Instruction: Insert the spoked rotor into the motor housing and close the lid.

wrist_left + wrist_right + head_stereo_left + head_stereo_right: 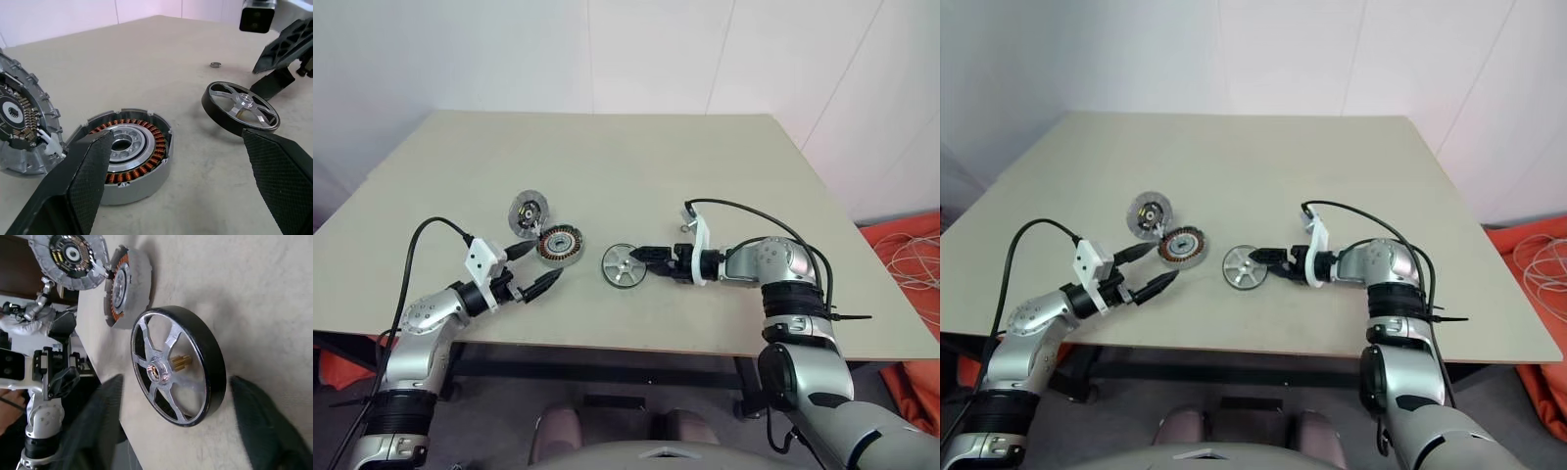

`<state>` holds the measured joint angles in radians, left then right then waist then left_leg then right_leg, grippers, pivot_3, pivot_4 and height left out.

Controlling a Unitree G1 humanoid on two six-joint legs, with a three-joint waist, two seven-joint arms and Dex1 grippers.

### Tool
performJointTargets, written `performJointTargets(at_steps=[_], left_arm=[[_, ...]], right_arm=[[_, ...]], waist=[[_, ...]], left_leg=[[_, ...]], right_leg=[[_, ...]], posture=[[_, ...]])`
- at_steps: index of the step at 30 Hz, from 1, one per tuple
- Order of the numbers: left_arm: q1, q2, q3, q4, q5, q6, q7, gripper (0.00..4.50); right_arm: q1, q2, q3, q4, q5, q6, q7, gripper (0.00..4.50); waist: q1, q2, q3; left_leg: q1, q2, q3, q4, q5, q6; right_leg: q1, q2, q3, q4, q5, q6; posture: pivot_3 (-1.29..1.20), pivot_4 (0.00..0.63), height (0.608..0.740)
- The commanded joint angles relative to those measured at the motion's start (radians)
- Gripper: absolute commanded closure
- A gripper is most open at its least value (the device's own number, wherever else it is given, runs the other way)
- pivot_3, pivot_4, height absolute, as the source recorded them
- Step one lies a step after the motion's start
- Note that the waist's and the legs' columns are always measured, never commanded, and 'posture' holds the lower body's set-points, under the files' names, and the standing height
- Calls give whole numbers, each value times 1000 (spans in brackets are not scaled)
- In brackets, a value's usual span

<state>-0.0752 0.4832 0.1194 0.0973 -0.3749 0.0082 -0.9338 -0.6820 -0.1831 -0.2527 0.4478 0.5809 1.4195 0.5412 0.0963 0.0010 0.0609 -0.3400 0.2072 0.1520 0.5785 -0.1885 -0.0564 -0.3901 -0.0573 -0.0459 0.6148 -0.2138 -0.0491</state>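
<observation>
The spoked rotor (624, 265) rests tilted on the beige table (705, 166), its silver spokes and dark rim facing up. My right gripper (642, 258) reaches it from the right, open. Its two fingers straddle the rim in the right wrist view, one finger (105, 421) on each side of the rotor (176, 367). To the rotor's left sits the motor housing (560, 245) with copper windings, and the lid (529, 211) lies open, joined at its far-left edge. My left gripper (548, 260) hovers open just left of the housing (128, 152), holding nothing.
A tiny metal ring (215, 64) lies on the table beyond the rotor. The table's front edge runs just below both grippers. Orange material with white cables (911, 255) lies on the floor at the right.
</observation>
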Motion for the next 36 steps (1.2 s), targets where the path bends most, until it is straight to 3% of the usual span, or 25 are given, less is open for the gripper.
performJointTargets(at_steps=[1,5,7,8,22,32,33,36], left_arm=[[-13,4,8,-33,-14,-14,-6,0],[-11,5,7,-35,-12,-15,-5,0],[-10,5,7,-35,-12,-15,-5,0],[-10,6,7,-35,-12,-15,-5,0],[-17,10,-1,-20,-3,-16,-15,0],[-29,15,-3,-8,3,-17,-22,0],[-31,16,-2,-7,3,-17,-22,0],[-33,19,-2,-4,5,-16,-21,0]], right_arm=[[-12,17,-13,-5,18,3,-12,2043],[-15,25,-39,-5,28,8,-27,3524],[-15,22,-62,-17,44,23,-31,4117],[-15,20,-80,-25,53,34,-35,4143],[41,-168,-470,-53,103,155,-92,4143],[167,-158,-473,-204,144,195,-127,4143],[181,-162,-464,-212,153,195,-132,3419],[200,-182,-451,-213,160,195,-148,2469]], waist=[[3,0,0],[7,0,0],[7,0,0],[7,0,0],[28,0,0],[31,2,0],[32,2,0],[31,2,0]], left_leg=[[-1,0,0,0,0,0],[-4,0,0,0,0,0],[-4,0,0,0,0,0],[-5,0,0,0,0,0],[-7,0,0,0,0,-1],[-6,0,1,-1,0,0],[-6,0,1,-1,0,0],[-6,0,1,-1,0,0]], right_leg=[[-1,0,0,0,0,0],[-3,0,0,0,1,-2],[-3,0,0,0,2,-4],[-4,0,0,0,2,-4],[-6,0,0,0,0,0],[-6,0,0,0,0,0],[-6,0,0,0,0,0],[-6,0,0,0,0,0]], posture=[[0,0,740],[0,0,740],[0,0,740],[0,0,740],[0,0,740],[0,0,740],[0,0,740],[0,0,740]])
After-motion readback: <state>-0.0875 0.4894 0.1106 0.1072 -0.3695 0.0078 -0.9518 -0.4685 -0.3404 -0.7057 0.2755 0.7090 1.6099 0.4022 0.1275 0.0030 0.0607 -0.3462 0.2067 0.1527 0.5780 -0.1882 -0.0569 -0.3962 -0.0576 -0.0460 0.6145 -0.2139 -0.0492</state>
